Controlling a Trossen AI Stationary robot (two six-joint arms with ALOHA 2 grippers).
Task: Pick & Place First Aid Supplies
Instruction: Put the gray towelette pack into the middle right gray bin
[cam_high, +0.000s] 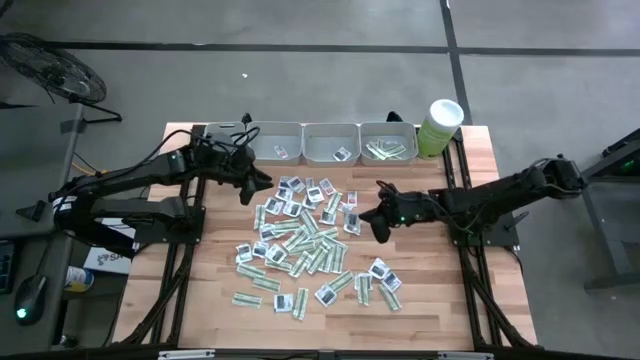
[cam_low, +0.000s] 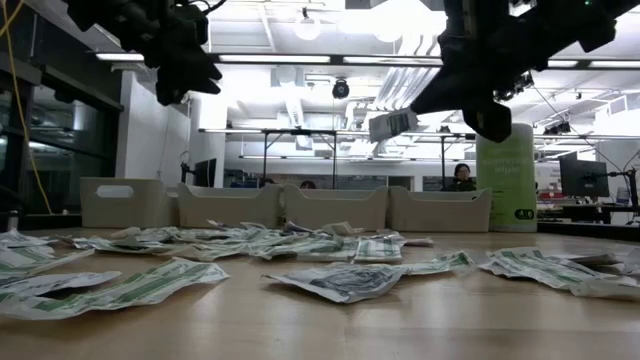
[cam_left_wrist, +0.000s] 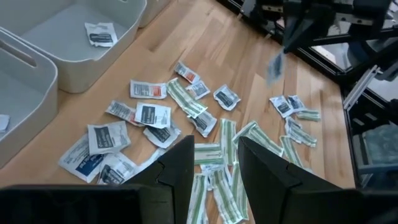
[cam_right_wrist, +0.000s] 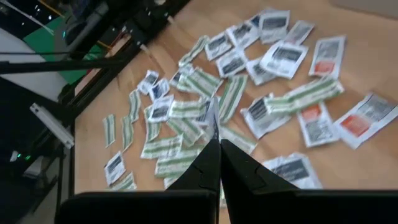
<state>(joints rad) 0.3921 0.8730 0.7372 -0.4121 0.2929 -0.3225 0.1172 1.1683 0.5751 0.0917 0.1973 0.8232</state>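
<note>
Several small flat sachets (cam_high: 305, 235), green-white strips and white squarish ones, lie scattered flat on the wooden table (cam_high: 440, 300). My right gripper (cam_low: 425, 105) is shut on one white sachet (cam_low: 393, 123) high above the pile's right side. That sachet also shows in the left wrist view, as a small sachet in the air (cam_left_wrist: 274, 65). My left gripper (cam_left_wrist: 214, 165) stands open in the air over the pile's far left part, with nothing between its fingers. My right gripper pinches the white sachet by one edge (cam_low: 408, 118) between its two fingertips. The fingers slant downward from the table's right side. The sachet sticks out beyond the fingertips, tilted and lifted clear of the table; in the right wrist view the sachet (cam_right_wrist: 211, 121) shows edge-on.
Four grey trays (cam_high: 331, 155) stand in a row along the far edge, some holding a few sachets. A pale green tub with a white lid (cam_high: 440, 125) stands to their right. Bare wood shows at the table's near edge (cam_high: 440, 320).
</note>
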